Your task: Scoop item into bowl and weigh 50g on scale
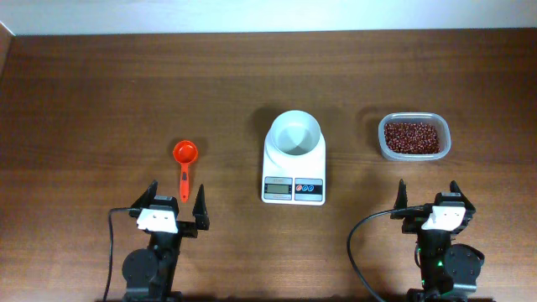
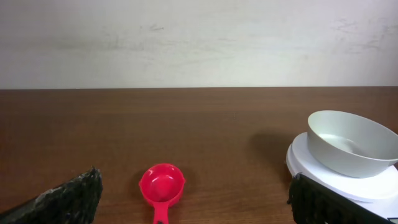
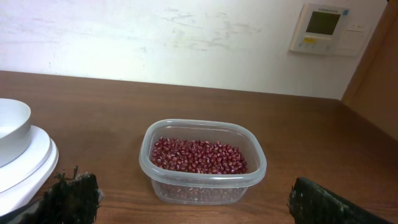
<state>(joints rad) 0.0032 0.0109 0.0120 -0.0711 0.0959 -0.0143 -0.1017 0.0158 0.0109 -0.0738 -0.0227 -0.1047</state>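
Beans (image 1: 412, 137) sat heaped in the clear plastic tub (image 1: 382, 149) out on the right side of the table (image 1: 84, 109), dark red-brown and loosely piled, well apart from the scale (image 1: 294, 174). At centre, the white bowl (image 1: 294, 132) rested on the scale's platform, its smooth pale inside facing up, with the display and two blue buttons towards the robot. Over on the left, the red scoop (image 1: 185, 172) lay flat on the wood, cup away from the robot and handle pointing back at the left gripper (image 1: 176, 193). That gripper hovered near the table's front edge, fingers spread wide, holding nothing, the handle's end just ahead of the gap. The right gripper (image 1: 428, 190) hung at the front right, in line with the tub, its jaws equally wide and gripping nothing.
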